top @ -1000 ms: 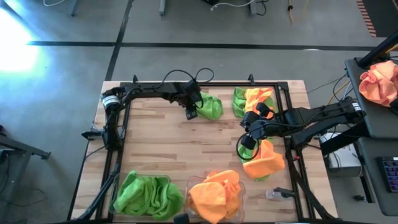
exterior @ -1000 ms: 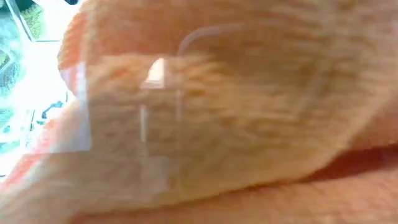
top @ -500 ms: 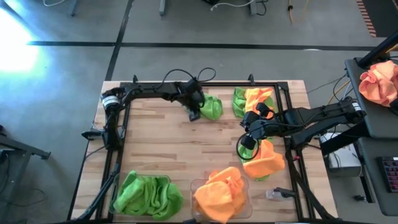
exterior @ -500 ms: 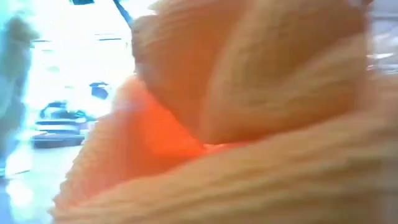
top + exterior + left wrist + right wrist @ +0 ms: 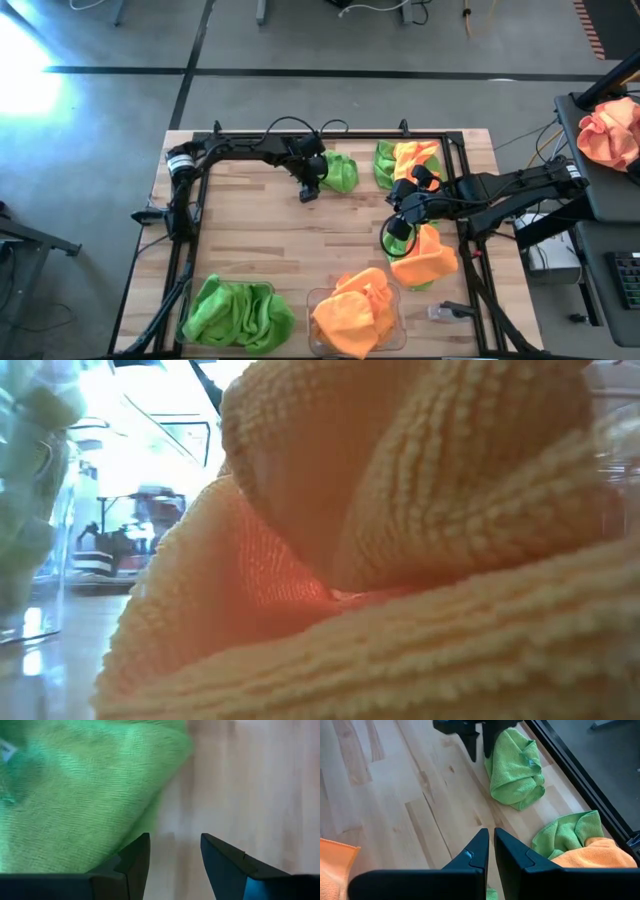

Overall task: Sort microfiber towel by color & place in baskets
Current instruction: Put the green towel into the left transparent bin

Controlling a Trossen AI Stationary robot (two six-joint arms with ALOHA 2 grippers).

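Note:
A lime green towel (image 5: 338, 172) (image 5: 75, 795) (image 5: 517, 770) lies bunched near the table's far edge. My left gripper (image 5: 311, 188) (image 5: 172, 865) hangs open over its left edge, one finger over cloth and one over bare wood. Right of it lies a green and orange heap (image 5: 405, 160). My right gripper (image 5: 398, 226) (image 5: 490, 851) is shut above bare wood, beside a loose orange towel (image 5: 425, 255). At the near edge stand two clear baskets, one with green towels (image 5: 238, 312) and one with orange towels (image 5: 352, 312) (image 5: 400, 560). My left gripper comes at the green towel's left edge (image 5: 150, 815) from above, pointing down, open. One finger (image 5: 134, 862) stands over the cloth; whether it touches the cloth I cannot tell. The towel lies bunched up on the table.
A black frame (image 5: 190, 200) runs round the wooden table top (image 5: 250, 230). A small clear object (image 5: 445, 312) lies near the near right corner. A pale peach bundle (image 5: 612, 130) sits on a side stand off the table. Bare wood fills the middle.
My left gripper has turned at the wrist and edged toward the green towel. The orange pile in the near basket has shifted a little toward the table's right and changed shape; the low view now shows it still, filling the picture.

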